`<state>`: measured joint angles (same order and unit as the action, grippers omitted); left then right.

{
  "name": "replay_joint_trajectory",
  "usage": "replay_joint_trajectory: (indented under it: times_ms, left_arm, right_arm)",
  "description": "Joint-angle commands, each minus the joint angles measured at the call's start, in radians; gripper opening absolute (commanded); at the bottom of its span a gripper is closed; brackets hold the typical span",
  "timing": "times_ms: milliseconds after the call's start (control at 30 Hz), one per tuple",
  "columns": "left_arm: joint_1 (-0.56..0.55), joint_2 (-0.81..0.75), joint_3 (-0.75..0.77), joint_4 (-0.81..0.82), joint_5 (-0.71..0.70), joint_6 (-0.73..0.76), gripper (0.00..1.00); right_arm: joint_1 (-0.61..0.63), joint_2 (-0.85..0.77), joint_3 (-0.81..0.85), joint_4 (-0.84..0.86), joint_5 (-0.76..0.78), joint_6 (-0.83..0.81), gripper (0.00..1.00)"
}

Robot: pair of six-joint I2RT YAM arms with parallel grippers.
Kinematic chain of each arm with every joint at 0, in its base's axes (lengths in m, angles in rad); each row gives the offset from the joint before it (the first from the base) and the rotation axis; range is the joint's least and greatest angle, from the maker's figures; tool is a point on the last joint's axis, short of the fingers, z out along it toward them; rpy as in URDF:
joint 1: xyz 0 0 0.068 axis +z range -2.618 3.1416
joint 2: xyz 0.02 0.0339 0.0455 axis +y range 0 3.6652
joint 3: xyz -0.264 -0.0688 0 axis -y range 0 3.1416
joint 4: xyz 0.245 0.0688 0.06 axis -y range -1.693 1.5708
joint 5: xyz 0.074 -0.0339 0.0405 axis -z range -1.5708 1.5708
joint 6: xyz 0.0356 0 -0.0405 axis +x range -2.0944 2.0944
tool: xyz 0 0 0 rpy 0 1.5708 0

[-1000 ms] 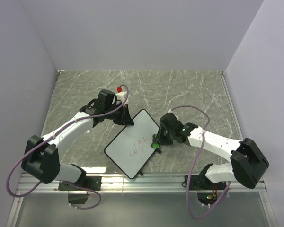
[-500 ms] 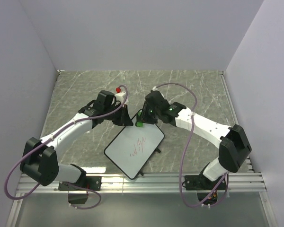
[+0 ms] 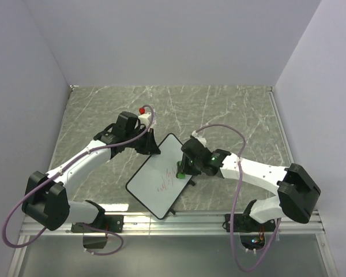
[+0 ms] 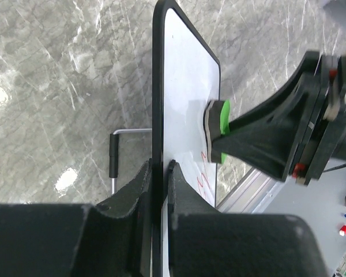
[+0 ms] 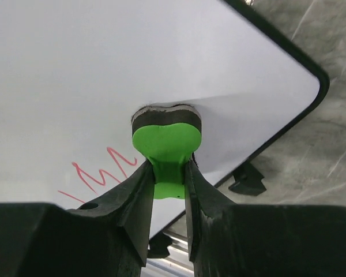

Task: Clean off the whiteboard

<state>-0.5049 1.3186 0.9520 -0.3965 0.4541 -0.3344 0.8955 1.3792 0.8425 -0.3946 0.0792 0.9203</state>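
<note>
**Green eraser pressed flat on the white face**

The right gripper (image 5: 168,173) is clamped on the stem of the green eraser (image 5: 166,137). The eraser's dark felt pad lies against the whiteboard (image 5: 92,69), just above a red scribble (image 5: 98,173). The left gripper (image 4: 160,173) pinches the board's black rim. The board sits on the grey marbled table (image 3: 230,115) between the two arms, near the metal rail (image 3: 190,222). A black-tipped wire foot (image 4: 112,161) pokes out behind it.
</note>
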Motion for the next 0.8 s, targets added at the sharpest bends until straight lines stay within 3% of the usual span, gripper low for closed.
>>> replay_joint_trajectory:
  times_ms: [0,133,333,600,767]
  left_arm:
    - [-0.007,-0.033,-0.015,-0.033,-0.063,0.061,0.0]
    - [-0.011,-0.045,-0.021,-0.03,-0.066,0.06,0.01]
    - [-0.018,-0.067,-0.033,-0.022,-0.083,0.057,0.0]
    - [-0.034,-0.099,-0.048,-0.016,-0.107,0.055,0.0]
    - [-0.038,-0.094,-0.045,-0.016,-0.111,0.055,0.0]
  right_arm:
    - [0.077,0.079,0.015,-0.03,0.017,0.012,0.0]
    - [0.144,0.132,0.202,-0.069,0.037,-0.032,0.0]
    - [0.175,0.182,0.331,-0.09,0.042,-0.057,0.0]
    - [0.171,0.15,0.233,-0.119,0.106,-0.006,0.0]
    - [0.1,0.086,0.046,-0.116,0.114,0.075,0.0]
